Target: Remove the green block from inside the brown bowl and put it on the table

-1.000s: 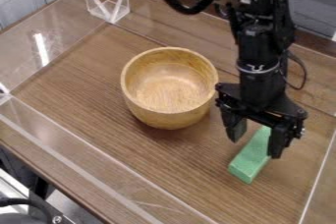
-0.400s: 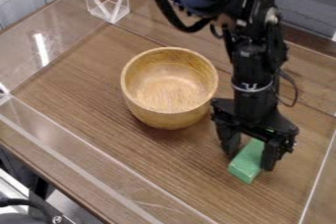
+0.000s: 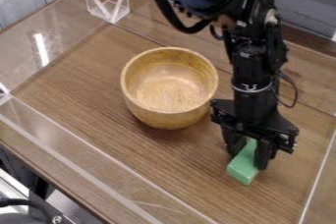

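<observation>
The green block lies on the table, to the right of the brown bowl and clear of it. The bowl is empty, its tan inside fully showing. My gripper points straight down over the block's far end. Its dark fingers sit against both sides of the block, so the gripper is shut on it. The far part of the block is hidden behind the fingers, while its near end rests on the tabletop.
Clear plastic walls edge the table at the left, back and front. A small clear folded stand sits at the back left. The table's right edge runs close to the block.
The gripper has sunk a little lower over the block and its fingers have drawn in from wide open to pinch it. The bowl has not moved.
</observation>
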`<act>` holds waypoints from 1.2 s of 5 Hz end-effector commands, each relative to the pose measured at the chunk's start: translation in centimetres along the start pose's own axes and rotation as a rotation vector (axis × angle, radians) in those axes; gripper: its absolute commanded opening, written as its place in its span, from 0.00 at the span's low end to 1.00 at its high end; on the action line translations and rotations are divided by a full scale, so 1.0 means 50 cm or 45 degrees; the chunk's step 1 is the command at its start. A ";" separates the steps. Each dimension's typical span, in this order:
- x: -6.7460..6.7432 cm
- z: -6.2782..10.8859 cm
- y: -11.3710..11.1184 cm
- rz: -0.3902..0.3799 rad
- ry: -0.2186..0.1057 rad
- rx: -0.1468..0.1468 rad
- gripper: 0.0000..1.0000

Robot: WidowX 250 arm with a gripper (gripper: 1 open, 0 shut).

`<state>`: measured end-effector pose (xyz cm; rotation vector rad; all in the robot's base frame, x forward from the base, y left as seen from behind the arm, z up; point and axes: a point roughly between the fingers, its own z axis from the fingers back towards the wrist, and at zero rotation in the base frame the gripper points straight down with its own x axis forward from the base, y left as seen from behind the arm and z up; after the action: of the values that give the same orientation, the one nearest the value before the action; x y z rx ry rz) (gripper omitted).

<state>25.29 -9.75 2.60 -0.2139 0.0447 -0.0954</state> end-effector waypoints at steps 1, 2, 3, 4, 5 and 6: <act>0.019 0.046 -0.011 -0.011 -0.062 -0.011 0.00; 0.020 0.066 -0.013 -0.007 -0.056 -0.009 0.00; 0.022 0.084 -0.014 -0.002 -0.050 -0.008 0.00; 0.025 0.095 -0.015 0.004 -0.049 -0.009 0.00; 0.028 0.105 -0.016 0.009 -0.053 -0.013 0.00; 0.032 0.114 -0.018 0.012 -0.060 -0.016 0.00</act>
<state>25.88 -9.64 6.20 -0.2127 0.0836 -0.0818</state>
